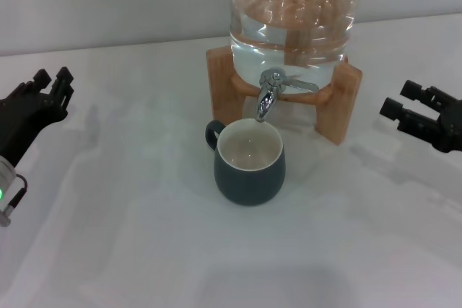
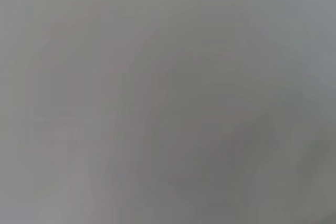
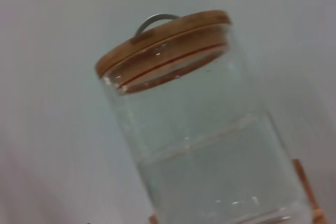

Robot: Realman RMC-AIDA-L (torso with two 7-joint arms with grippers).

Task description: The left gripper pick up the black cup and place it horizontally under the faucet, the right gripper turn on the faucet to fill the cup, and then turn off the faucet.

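The black cup (image 1: pixel 249 163) stands upright on the white table, right under the spout of the chrome faucet (image 1: pixel 269 96); its handle points to the back left. The faucet is fitted to a clear glass jar (image 1: pixel 292 12) holding water. My left gripper (image 1: pixel 43 94) is open and empty at the far left edge, well away from the cup. My right gripper (image 1: pixel 411 112) is open and empty at the far right edge, apart from the faucet. The right wrist view shows the jar (image 3: pixel 210 145) with its wooden lid (image 3: pixel 163 40). The left wrist view shows only blank grey.
The jar rests on a wooden stand (image 1: pixel 339 102) at the back centre of the white table (image 1: pixel 130 236). A pale wall runs behind the table.
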